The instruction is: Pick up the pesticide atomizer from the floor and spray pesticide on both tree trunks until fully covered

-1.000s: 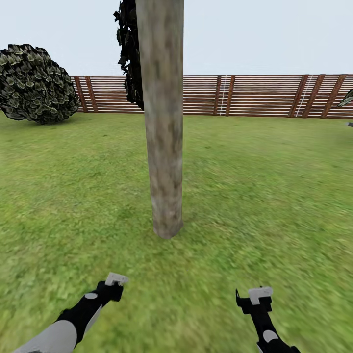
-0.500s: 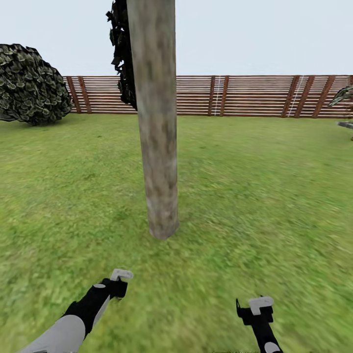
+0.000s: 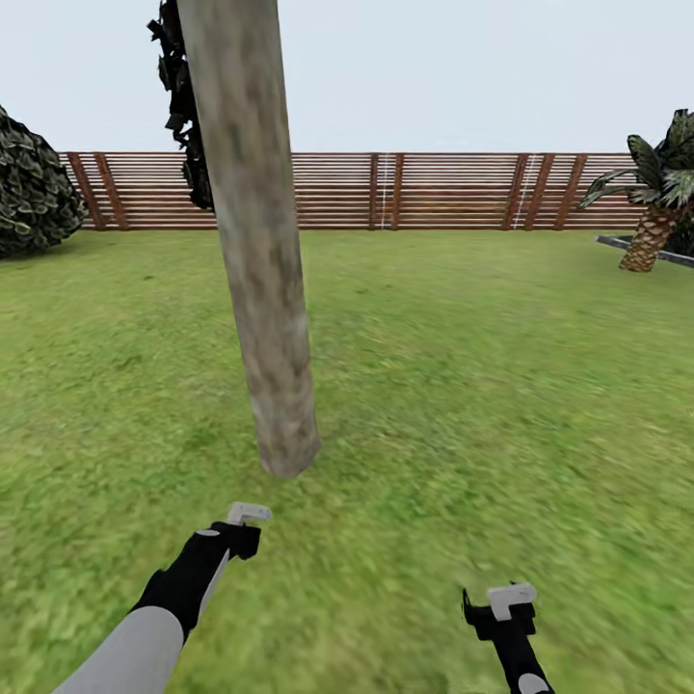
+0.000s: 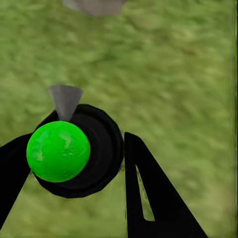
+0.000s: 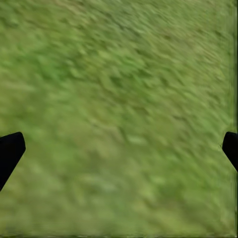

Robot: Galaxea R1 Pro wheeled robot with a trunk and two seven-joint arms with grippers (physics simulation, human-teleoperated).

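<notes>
The pesticide atomizer [image 4: 58, 151], a black round body with a bright green ball and a grey cone nozzle, sits between the black fingers of my left gripper [image 4: 79, 148], which is shut on it. The nozzle points over grass toward the base of the tree trunk [image 4: 94, 5]. In the head view the trunk [image 3: 260, 289], thick and grey-beige mottled with brown, rises from the lawn just beyond my left gripper [image 3: 241, 532]. My right gripper [image 3: 501, 615] hangs low at the right, open over bare grass, its fingertips [image 5: 10, 148] wide apart.
A brown slatted fence [image 3: 434, 191] closes the far side of the lawn. A dark leafy bush [image 3: 29, 198] stands at the far left, a narrow dark tree [image 3: 188, 106] behind the trunk, and a small palm [image 3: 655, 202] at the far right.
The whole view has swung right: the trunk and bush have slid left in the picture and the palm has come into view. My left arm reaches a little further forward.
</notes>
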